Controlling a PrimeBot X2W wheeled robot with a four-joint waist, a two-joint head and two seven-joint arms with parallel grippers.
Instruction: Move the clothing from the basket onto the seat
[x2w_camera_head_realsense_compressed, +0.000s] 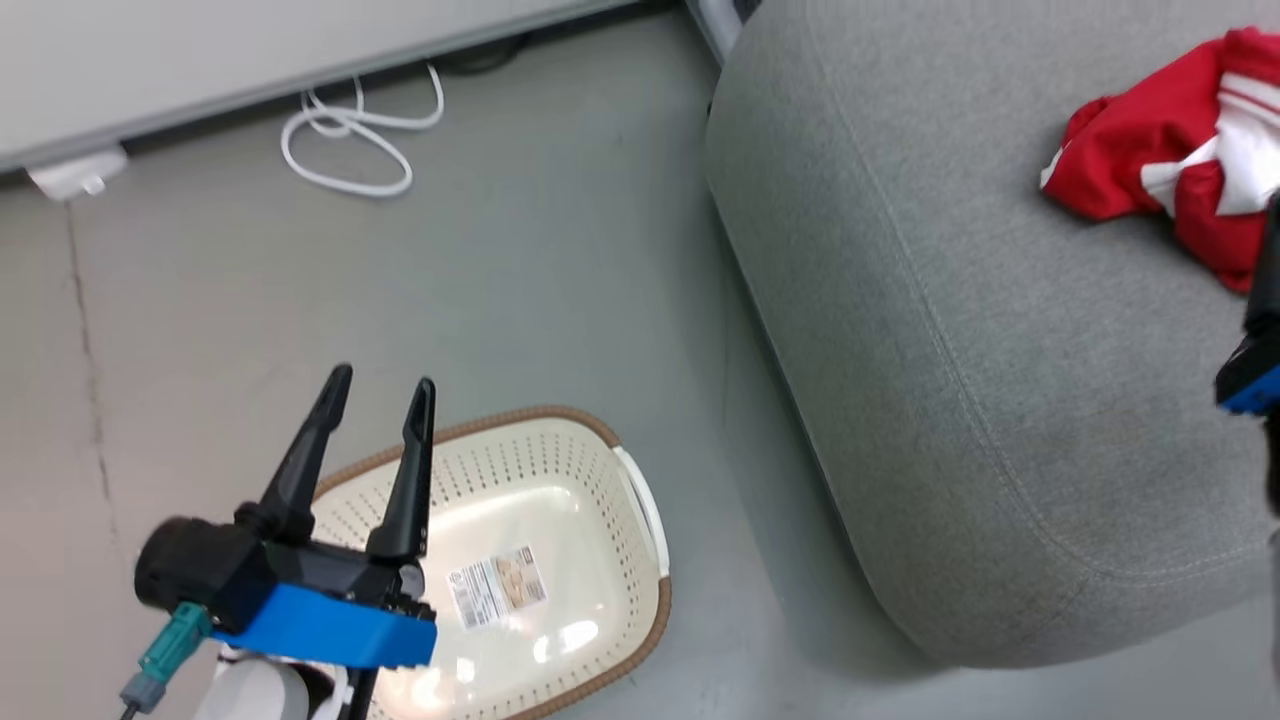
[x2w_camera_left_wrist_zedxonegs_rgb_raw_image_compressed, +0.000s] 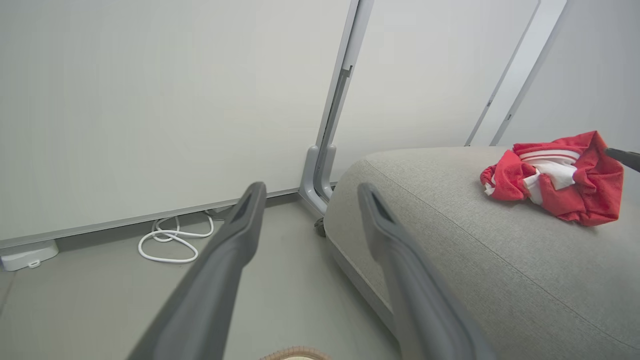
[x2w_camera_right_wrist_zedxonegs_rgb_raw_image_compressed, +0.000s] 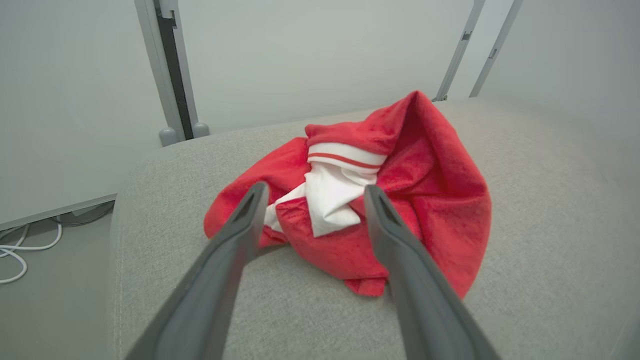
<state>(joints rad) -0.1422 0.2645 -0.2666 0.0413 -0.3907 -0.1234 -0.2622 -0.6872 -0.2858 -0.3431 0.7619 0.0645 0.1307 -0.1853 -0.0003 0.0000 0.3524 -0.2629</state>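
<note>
- My left gripper (x2w_camera_head_realsense_compressed: 383, 378) hung over the oval cream-white plastic basket with perforated sides and a brown woven-look rim (x2w_camera_head_realsense_compressed: 520, 412). Its two long dark fingers stood wide apart with nothing between them, I think as a waiting position.
- In the part of the basket I could see, there was a paper label (x2w_camera_head_realsense_compressed: 497, 586) on the glossy bottom and no red cloth. The gripper hid one side.
- The basket stood on a smooth grey-green floor (x2w_camera_head_realsense_compressed: 550, 250), near the large light-grey fabric seat cushion with rounded corners (x2w_camera_head_realsense_compressed: 950, 350). I judged this made the carry short.
- My right gripper (x2w_camera_right_wrist_zedxonegs_rgb_raw_image_compressed: 316, 188) pointed at the crumpled soft red clothing with white panels and stripes (x2w_camera_right_wrist_zedxonegs_rgb_raw_image_compressed: 440, 200). Its fingers were fully spread and held nothing. I could not tell if the tips touched the cloth.
- The clothing lay on top of the seat, well in from the edge facing the basket, so I judged it would not slide off. I could not tell whether the heap was one garment or two.
- Farther away, a loose white cable (x2w_camera_head_realsense_compressed: 345, 140) lay coiled on the floor at the foot of a pale wall panel (x2w_camera_head_realsense_compressed: 200, 50), and grey metal posts (x2w_camera_left_wrist_zedxonegs_rgb_raw_image_compressed: 325, 165) rose behind the seat.
</note>
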